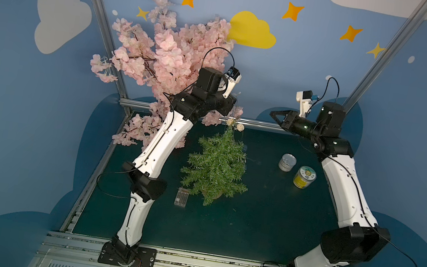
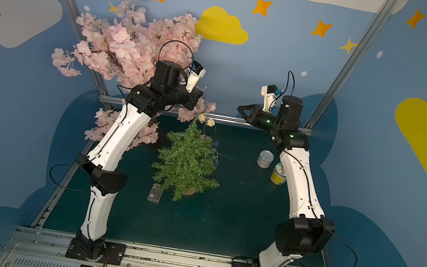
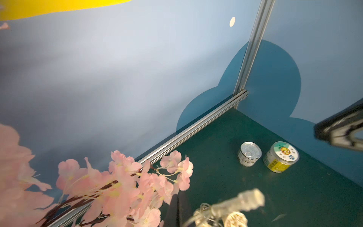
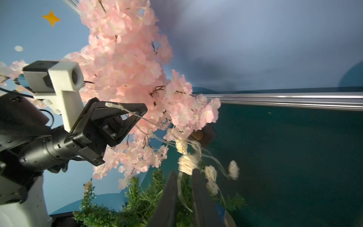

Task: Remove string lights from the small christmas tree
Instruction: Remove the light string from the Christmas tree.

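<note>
**A:** How far off are the string lights (image 1: 240,127)?

**B:** Partway, I'd judge. Beside the blossom tree (image 1: 168,45), the left gripper (image 4: 137,116) is raised with its jaws closed on the wire. Cream balls dangle from it just above the tip of the small christmas tree (image 1: 215,166). The battery box (image 1: 182,197) lies on the table (image 1: 249,227), just beside the pot.

**A:** What's left?

**B:** A blue ornament (image 2: 216,144) sits among the right-hand branches, so that stretch looks not yet freed. Further right, the right gripper (image 1: 272,114) hangs apart from the strand, with its jaws nearly closed, seemingly on nothing.
</note>
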Motion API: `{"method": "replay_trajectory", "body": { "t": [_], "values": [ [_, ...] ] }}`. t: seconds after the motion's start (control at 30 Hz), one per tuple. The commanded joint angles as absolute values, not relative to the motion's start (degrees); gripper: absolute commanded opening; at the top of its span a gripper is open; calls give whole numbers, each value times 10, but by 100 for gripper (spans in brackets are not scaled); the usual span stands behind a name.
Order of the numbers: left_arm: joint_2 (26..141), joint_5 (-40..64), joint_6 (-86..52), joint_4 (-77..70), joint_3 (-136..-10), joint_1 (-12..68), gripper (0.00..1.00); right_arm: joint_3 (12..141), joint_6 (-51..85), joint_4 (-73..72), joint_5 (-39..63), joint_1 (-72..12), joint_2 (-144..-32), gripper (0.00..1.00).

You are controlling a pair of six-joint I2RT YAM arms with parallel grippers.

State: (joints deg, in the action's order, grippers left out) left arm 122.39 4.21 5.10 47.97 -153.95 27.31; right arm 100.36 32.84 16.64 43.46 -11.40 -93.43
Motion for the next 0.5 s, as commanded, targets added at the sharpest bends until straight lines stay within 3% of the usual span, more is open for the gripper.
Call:
{"method": "replay_trajectory", "body": {
  "t": [0.0,0.1,0.17,0.47],
  "values": [
    [1222,87,33,465,-1538,278,3,1021,362,84,511,-139,-944,19],
    [1216,73,42,479,-1551,277,3,1042,328,124,501,-149,-947,43],
    [1207,47,49,492,-1553,275,3,1031,325,125,492,-146,-938,51],
    [1150,-94,67,580,-1534,257,3,972,282,165,477,-152,-892,56]
  ]
}}
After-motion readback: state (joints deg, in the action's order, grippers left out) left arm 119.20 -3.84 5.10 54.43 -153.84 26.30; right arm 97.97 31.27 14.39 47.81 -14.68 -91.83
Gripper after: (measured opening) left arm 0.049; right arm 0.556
